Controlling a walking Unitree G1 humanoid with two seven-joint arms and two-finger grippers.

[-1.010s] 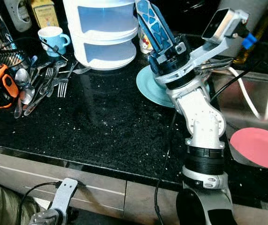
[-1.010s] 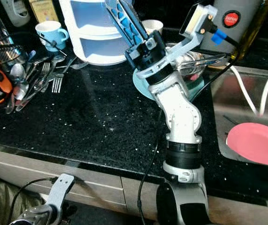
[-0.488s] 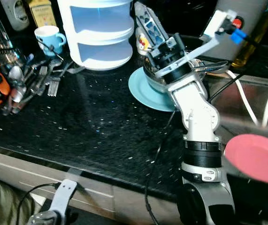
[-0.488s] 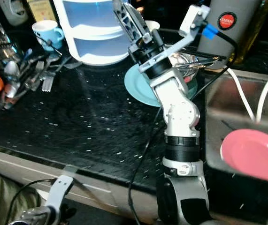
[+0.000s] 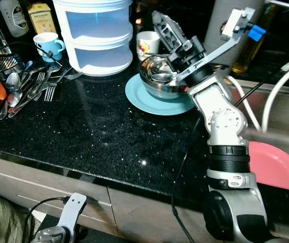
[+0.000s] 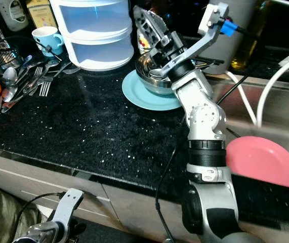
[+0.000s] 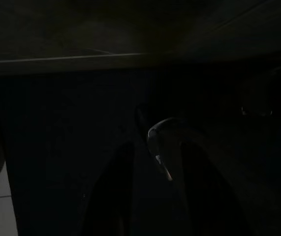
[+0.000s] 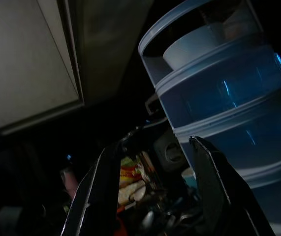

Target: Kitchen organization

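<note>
Left eye view: our right gripper (image 5: pixel 160 23) is raised over the steel bowl (image 5: pixel 157 83), which sits on the teal plate (image 5: pixel 154 101) on the black counter (image 5: pixel 93 136), just beside the blue-white stacked container (image 5: pixel 96 38). Right wrist view shows fingers (image 8: pixel 98 191) apart w/ nothing between. Left gripper (image 7: pixel 152 196) hangs below the counter edge; we can't tell its state.

mugs 2 (image 5: pixel 47 44) | plates 2 (image 5: pixel 149 104) | steel bowls 1 (image 5: pixel 157 81) | cutlery uncountable, blurred (image 5: pixel 30 86)
</note>
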